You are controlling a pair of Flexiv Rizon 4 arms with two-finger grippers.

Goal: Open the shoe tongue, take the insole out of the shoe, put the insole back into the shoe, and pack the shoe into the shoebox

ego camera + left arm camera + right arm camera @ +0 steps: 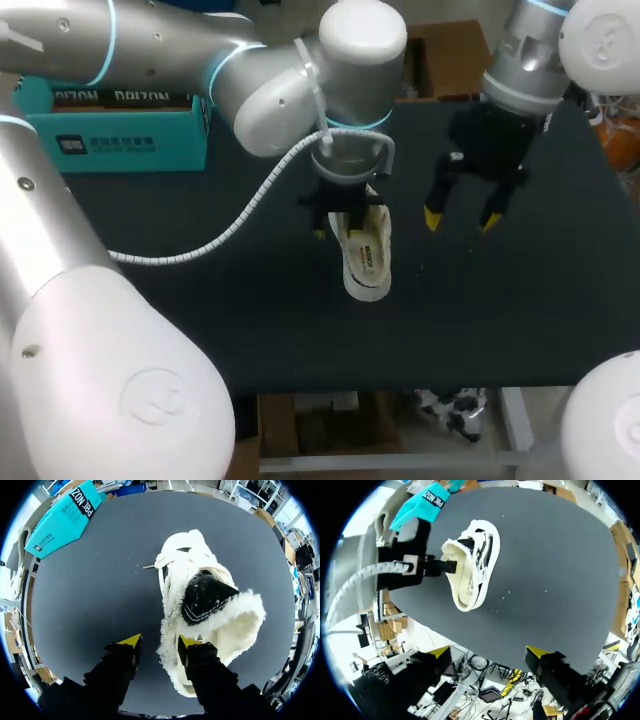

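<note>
A white fleecy shoe (366, 262) lies on the black table (520, 320), toe toward the back edge. My left gripper (348, 215) hangs over its heel end. In the left wrist view the left gripper (161, 641) straddles the shoe's (210, 625) fleecy side wall: one finger is inside the opening against the fleece, the other outside with a sliver of table showing, so it is open. A black piece (205, 597) sits in the opening. My right gripper (461, 220) hovers open to the shoe's right, holding nothing; from it (489, 652) the shoe (472, 565) lies off to the left.
The teal shoebox (120, 135) stands at the table's back left corner, also seen as the shoebox (65, 517) far ahead of the left gripper. A brown cardboard box (450, 60) sits behind the table's far edge. Bare table surrounds the shoe.
</note>
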